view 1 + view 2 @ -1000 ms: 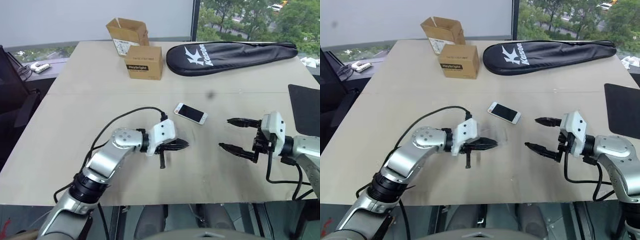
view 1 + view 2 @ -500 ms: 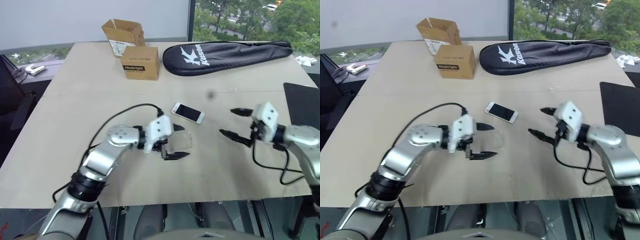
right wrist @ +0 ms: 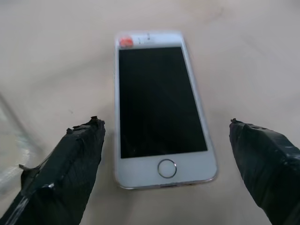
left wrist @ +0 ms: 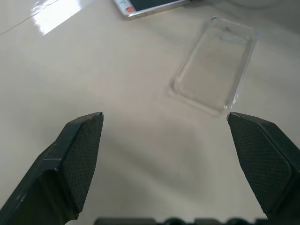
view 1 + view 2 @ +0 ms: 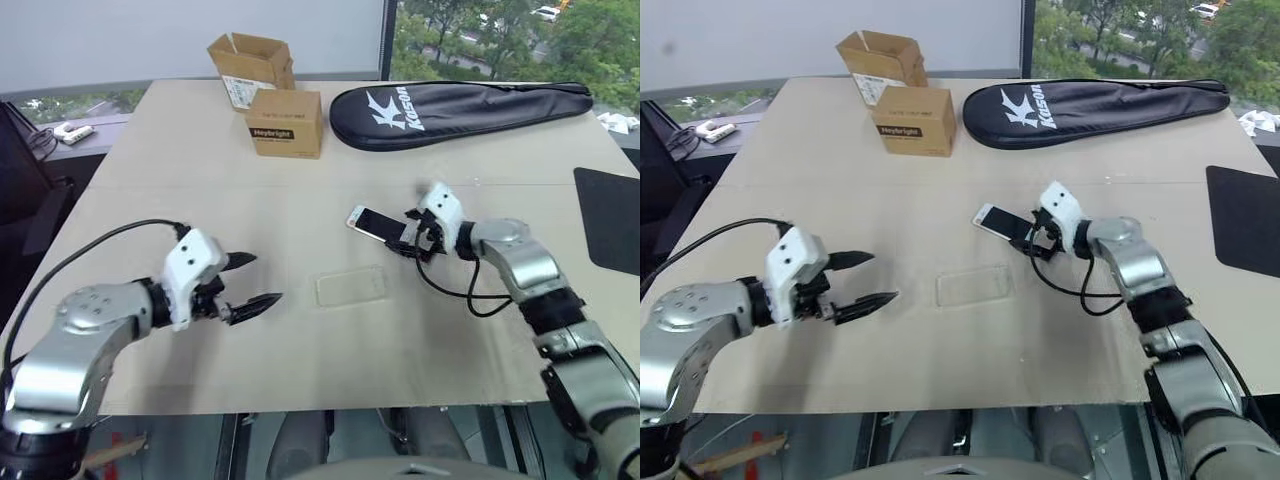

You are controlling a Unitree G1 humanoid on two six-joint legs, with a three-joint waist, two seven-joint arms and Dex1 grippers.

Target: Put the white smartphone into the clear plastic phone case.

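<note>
This looks like an office or a test room in a building set above street level. A broad beige tabletop [image 5: 200, 200] stands against a large window [image 5: 500, 30] with trees outside and a plain grey wall [image 5: 150, 35] beside it. Two cardboard boxes [image 5: 287, 122] and a black racket bag [image 5: 460, 108] lie at the far side.

Two black textured fingers [image 4: 77, 159] of the left gripper [image 4: 166, 124] stand spread wide, with nothing between them but bare beige tabletop [image 4: 117, 84]. Beyond the fingertips the clear phone case [image 4: 214, 65] lies flat on the table, open side up, set at a slant. Past it, one end of the white phone [image 4: 147, 6] is cut off by the frame edge. A bright glare patch [image 4: 58, 14] sits on the table near the phone.
</note>
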